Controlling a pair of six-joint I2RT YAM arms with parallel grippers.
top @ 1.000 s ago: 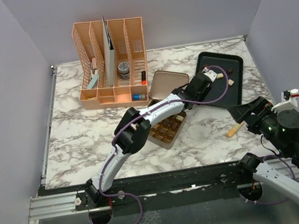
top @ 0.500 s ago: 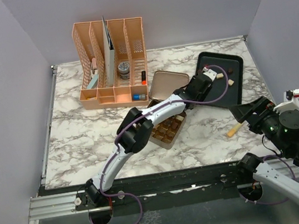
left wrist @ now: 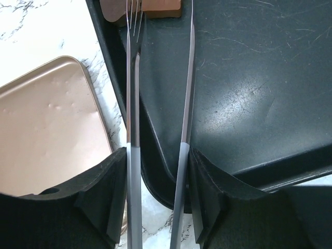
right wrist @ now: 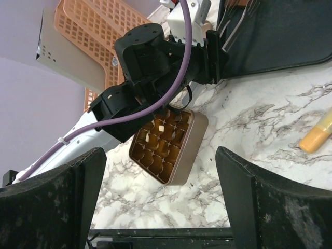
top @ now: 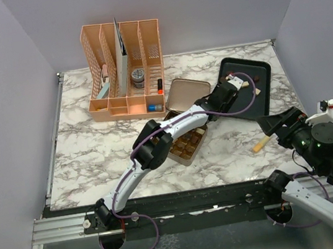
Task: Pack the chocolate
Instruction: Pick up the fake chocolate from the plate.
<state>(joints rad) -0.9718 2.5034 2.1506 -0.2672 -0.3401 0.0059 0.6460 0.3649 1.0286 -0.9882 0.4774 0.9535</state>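
My left gripper (top: 223, 94) (left wrist: 158, 158) reaches over the near left corner of the black tray (top: 243, 104) (left wrist: 249, 78) and is shut on metal tongs (left wrist: 134, 104). The tong tips stand slightly apart on either side of a light brown chocolate piece (left wrist: 161, 5) at the top edge of the left wrist view. A few more pieces (top: 258, 91) lie on the tray. The square gold tin (top: 185, 145) (right wrist: 182, 158) lies open with several pieces in its cells. My right gripper (top: 277, 124) (right wrist: 161, 171) is open and empty above the table's right front.
The tin's gold lid (top: 184, 92) (left wrist: 52, 135) lies left of the tray. A yellow-orange stick (top: 261, 143) (right wrist: 317, 136) lies on the marble near my right gripper. An orange desk organiser (top: 124, 71) stands at the back left.
My left gripper has moved a little farther over the tray with the tongs. My right arm has shifted only slightly.
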